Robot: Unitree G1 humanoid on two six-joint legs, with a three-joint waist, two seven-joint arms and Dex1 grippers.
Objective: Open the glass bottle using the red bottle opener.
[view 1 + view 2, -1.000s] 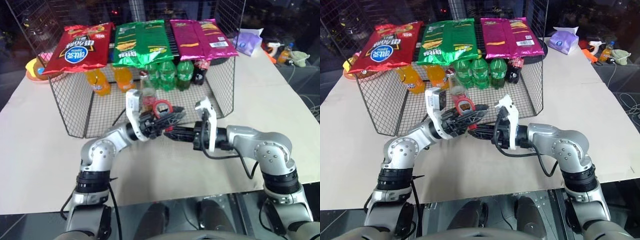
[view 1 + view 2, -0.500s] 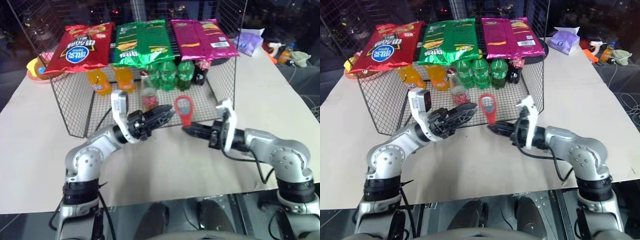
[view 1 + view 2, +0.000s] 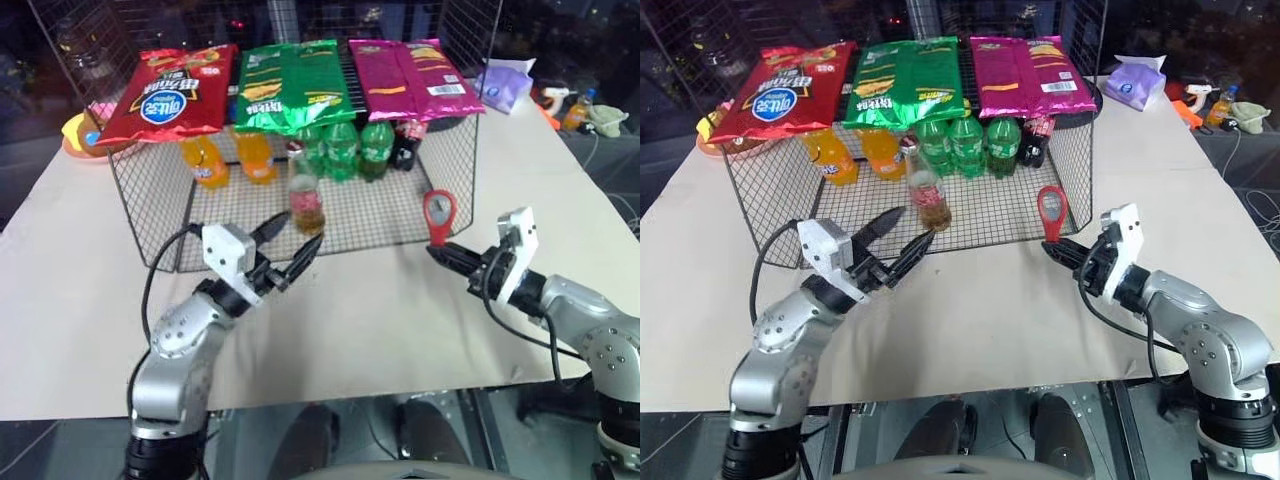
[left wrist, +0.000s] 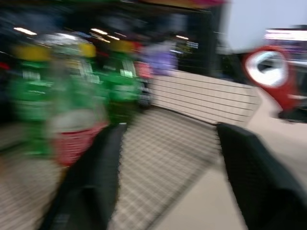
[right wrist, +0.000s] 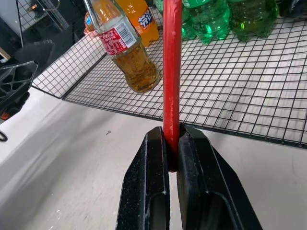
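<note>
My right gripper (image 3: 1052,247) pinches flat red ring-headed bottle opener (image 3: 1050,211) upright by handle, head free for cap. Left gripper (image 3: 898,243) jaws wide, aimed at clear glass red-labelled bottle (image 3: 924,190) standing near wire rack (image 3: 770,215) front edge, for steadying, I judge.

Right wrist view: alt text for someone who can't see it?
The right gripper pinches the red bottle opener upright between its black fingers. Beyond it, the glass bottle stands on a wire mesh floor near orange and green soda bottles.

A beige table (image 3: 90,300) stands in a dark room.
</note>
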